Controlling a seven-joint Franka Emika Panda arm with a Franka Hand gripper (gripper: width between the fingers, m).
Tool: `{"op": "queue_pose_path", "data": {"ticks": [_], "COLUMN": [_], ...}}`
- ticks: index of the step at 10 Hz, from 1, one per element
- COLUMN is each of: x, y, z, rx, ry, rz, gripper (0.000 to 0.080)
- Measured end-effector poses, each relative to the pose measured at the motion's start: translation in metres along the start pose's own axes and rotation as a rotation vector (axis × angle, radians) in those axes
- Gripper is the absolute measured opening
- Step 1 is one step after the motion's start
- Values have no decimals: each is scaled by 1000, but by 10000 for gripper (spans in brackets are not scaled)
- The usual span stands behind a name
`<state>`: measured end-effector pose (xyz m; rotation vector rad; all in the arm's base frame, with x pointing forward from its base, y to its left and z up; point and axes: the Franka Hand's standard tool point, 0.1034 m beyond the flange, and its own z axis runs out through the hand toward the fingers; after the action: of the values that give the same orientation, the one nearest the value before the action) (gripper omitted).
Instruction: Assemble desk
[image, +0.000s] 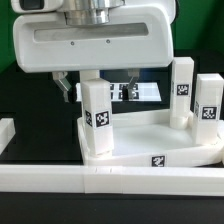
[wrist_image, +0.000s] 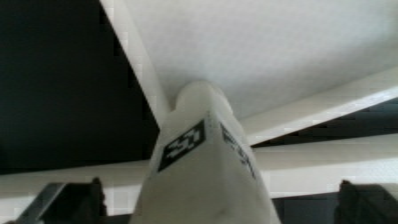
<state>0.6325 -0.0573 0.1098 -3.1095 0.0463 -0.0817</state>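
The white desk panel lies flat with its raised rim up. Four white legs stand on it: two on the exterior view's left, one behind the other, and two on the right. My gripper hangs over the near left leg, open, with a finger on each side of its top. In the wrist view the leg rises between my dark fingers, with a gap on both sides of it. The panel lies beneath. My gripper is not touching the leg.
A long white border rail runs along the front, and another piece stands at the exterior view's left. The marker board lies behind the panel, under my hand. The table top is black.
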Motion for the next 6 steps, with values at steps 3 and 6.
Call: {"op": "queue_pose_path", "data": {"ticks": [3, 6], "x": [0, -1], "y": [2, 5], "z": [-1, -1], "rx": [-16, -16], "ry": [-3, -5], "rz": [-217, -341], "gripper": [648, 526]}}
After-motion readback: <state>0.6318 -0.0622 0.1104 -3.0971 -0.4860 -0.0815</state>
